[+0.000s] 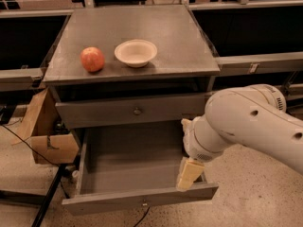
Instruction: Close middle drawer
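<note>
The middle drawer (128, 162) stands pulled far out of the grey cabinet, its plain grey tray bare. Its low front (109, 203) faces me with a tiny knob (144, 203) at the centre. My gripper (189, 174), cream-coloured at the end of the white arm (246, 126), hangs at the drawer's right side, just behind the right end of the front and over the tray's right front corner. It holds nothing that I can see.
The top drawer (94, 112) with a round knob (137, 111) is shut above. A red apple (92, 59) and a white bowl (136, 52) sit on the cabinet top (180, 41). A cardboard box (47, 141) and a black leg (47, 200) stand left.
</note>
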`<state>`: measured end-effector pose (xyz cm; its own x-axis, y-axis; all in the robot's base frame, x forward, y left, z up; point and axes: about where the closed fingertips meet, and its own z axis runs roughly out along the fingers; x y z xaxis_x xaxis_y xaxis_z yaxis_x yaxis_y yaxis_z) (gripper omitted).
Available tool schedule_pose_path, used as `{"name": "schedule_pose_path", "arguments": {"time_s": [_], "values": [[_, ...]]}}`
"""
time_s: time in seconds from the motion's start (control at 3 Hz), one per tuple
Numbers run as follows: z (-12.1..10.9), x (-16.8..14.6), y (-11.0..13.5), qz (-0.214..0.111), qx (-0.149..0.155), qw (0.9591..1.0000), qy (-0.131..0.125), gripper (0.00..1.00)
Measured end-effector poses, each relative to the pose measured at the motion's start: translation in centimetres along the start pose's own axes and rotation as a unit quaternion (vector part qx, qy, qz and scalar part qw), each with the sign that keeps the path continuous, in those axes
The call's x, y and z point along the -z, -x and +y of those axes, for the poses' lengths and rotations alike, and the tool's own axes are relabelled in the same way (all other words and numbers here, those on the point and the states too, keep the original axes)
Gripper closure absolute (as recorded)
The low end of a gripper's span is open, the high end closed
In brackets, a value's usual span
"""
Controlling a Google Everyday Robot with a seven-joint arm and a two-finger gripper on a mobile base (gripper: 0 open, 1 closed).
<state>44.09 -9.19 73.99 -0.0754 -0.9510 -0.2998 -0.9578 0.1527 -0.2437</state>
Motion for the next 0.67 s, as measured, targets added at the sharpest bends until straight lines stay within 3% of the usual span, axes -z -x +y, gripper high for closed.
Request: {"name": "schedule_pose_path", "arguments": {"time_s": [0.33,0.67], "values": [[-0.5,-1.1,-0.6,0.018,-0.002,0.9998,-0.004,0.0],[-1.3,-5.8,-3.2,0.057,-0.016,0.9982,-0.01,0.0]]}}
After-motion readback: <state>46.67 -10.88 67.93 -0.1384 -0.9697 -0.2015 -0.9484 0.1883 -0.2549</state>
